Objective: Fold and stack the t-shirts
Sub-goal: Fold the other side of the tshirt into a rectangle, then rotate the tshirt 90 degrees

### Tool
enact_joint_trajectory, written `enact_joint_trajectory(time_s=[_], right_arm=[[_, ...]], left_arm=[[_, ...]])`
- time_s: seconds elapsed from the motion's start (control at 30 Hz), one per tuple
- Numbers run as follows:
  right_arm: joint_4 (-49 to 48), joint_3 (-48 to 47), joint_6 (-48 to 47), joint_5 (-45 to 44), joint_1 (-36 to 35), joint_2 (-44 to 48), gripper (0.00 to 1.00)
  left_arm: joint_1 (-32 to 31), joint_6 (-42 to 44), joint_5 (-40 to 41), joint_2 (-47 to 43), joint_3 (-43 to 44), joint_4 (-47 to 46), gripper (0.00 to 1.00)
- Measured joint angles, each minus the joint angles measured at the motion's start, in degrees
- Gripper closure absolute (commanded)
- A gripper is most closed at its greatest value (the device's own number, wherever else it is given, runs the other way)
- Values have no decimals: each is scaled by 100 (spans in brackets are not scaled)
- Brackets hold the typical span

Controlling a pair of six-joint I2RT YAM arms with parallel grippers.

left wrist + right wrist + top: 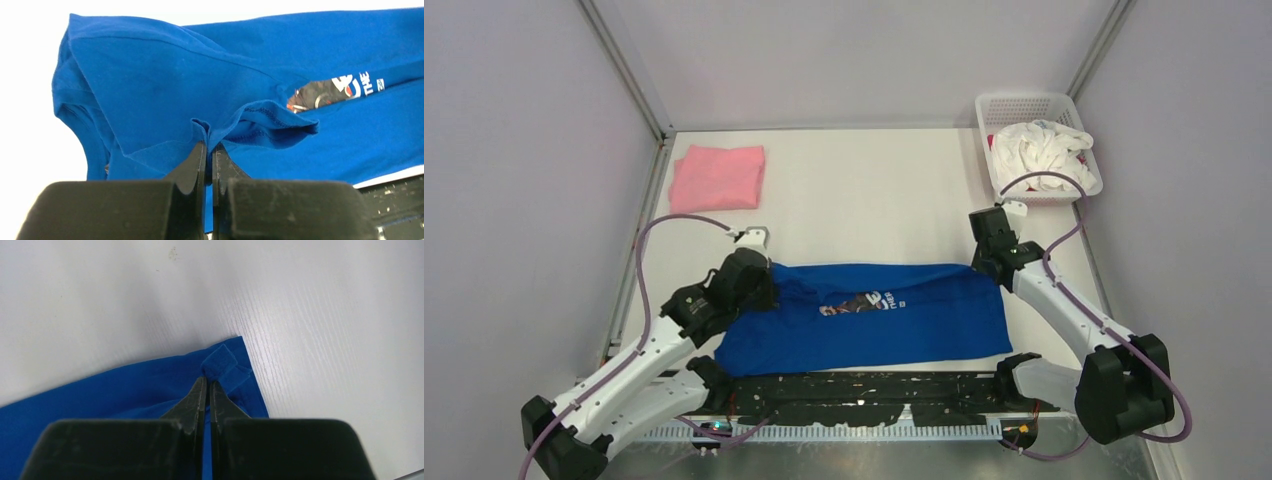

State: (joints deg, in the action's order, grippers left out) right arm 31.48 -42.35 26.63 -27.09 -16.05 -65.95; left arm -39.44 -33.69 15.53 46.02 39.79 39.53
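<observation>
Beyond the right gripper (207, 381) and a little to its right, the white mesh basket (1024, 100) holds a heap of white cloth (1044, 150) with a bit of red showing. Both grippers are pinched nearly closed on the blue t-shirt (904, 325). The right gripper nips a small fold at the shirt's far right corner, and the left gripper (209, 145) clamps gathered cloth at its far left end. The shirt lies spread between them and nearer the arm bases, its print partly showing. Past the left gripper, well apart, the pink t-shirt (717, 178) lies folded on the table (874, 190).
</observation>
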Motion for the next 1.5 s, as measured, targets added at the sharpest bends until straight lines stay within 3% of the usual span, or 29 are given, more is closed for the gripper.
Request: enact_joint_trajectory(time_s=[0.23,0.37,0.4,0.47,0.5,0.63,0.67,0.73,0.97,1.13,1.3,1.5], right_arm=[[-153,275,0,87,0,17,85],[-149,444,42,111,0,61,67],[-144,474,63,114,0,74,56],[-122,540,136,129,0,111,42],[-74,584,162,133,0,151,38],[225,640,334,70,0,365,14],[310,640,374,15,0,457,5],[476,634,431,-105,-2,636,0],[883,428,439,-361,0,1346,5],[72,487,151,885,4,1585,5],[-885,599,9,2378,-2,804,5],[-1110,767,24,2695,59,-328,5]], left_arm=[[-308,-326,-240,-179,-385,223,97],[-470,-599,-334,-201,-597,588,68],[-538,-682,-363,-210,-634,704,58],[-756,-855,-426,-254,-667,968,30],[-859,-944,-463,-278,-667,1075,20],[-1217,-1298,-442,-420,-577,1744,1],[-1246,-1355,-422,-437,-507,1908,0],[-1276,-1399,-356,-503,-273,2175,0],[-1285,-1172,-358,-632,118,1576,0],[-1121,-979,-557,-13,103,634,0],[-83,-944,-1303,890,-468,-529,0],[1040,-1034,-2006,1377,-1285,-1456,0]])
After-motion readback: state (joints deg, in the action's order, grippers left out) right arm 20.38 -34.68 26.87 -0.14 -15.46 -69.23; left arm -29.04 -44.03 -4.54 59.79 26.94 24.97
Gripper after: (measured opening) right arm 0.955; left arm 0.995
